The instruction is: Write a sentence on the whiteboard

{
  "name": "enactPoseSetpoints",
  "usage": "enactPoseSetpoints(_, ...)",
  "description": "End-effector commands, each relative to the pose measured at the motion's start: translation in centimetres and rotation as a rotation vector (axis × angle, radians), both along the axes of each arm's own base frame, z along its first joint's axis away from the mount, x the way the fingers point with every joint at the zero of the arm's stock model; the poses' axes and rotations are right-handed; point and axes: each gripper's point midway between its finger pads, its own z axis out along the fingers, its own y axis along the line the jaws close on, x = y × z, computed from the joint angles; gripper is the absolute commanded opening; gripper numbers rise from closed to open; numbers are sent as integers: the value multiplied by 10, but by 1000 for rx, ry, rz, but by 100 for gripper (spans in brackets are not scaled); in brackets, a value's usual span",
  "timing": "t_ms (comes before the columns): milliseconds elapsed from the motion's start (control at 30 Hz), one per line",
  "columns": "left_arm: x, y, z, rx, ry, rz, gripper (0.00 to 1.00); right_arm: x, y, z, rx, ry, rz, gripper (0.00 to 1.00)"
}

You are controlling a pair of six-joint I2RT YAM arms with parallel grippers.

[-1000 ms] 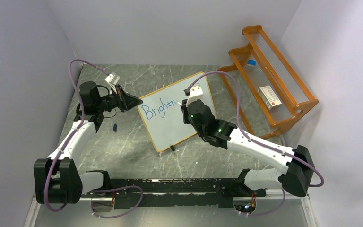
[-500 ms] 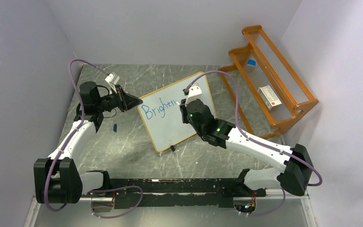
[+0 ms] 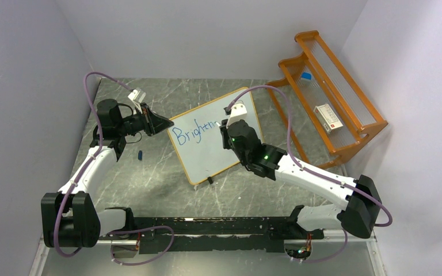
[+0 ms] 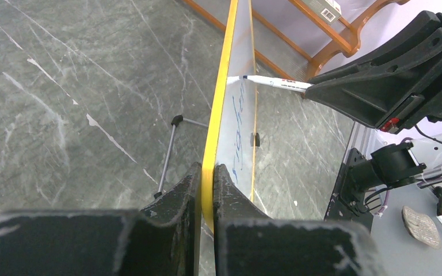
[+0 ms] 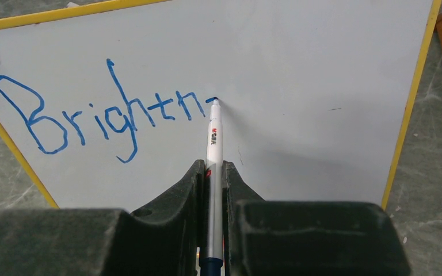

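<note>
The whiteboard [image 3: 207, 150] stands tilted mid-table on small black feet, its frame orange-yellow. My left gripper [image 4: 206, 170] is shut on the board's left edge [image 4: 218, 109], one finger on each face. My right gripper [image 5: 212, 165] is shut on a white marker [image 5: 213, 138] with a blue tip. The tip touches the board just right of the blue lettering [image 5: 103, 118], which reads "Brightn" plus a short fresh stroke. From above the sentence [image 3: 191, 131] runs along the board's upper left, with the right gripper [image 3: 223, 125] at its end.
An orange wooden rack [image 3: 329, 95] stands at the back right, holding a small white box [image 3: 327, 117] and a blue-capped item [image 3: 305, 76]. A small blue cap [image 3: 140, 154] lies on the marble table left of the board. Grey walls close in on three sides.
The right gripper has carried the marker slightly rightward along the board, adding to the lettering after "Bright". The left gripper and the board have stayed still.
</note>
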Motion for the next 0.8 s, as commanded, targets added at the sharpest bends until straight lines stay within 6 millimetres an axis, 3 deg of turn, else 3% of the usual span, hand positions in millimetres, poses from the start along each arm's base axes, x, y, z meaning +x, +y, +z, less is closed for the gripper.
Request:
enactPoseSetpoints(0,-8,-2,-41,53,129,2,5,8,-7,12,11,-33,-39,0)
enactPoseSetpoints(767,-7,-2,-41,52,132,0,5,11,10,23,31,-59,22,0)
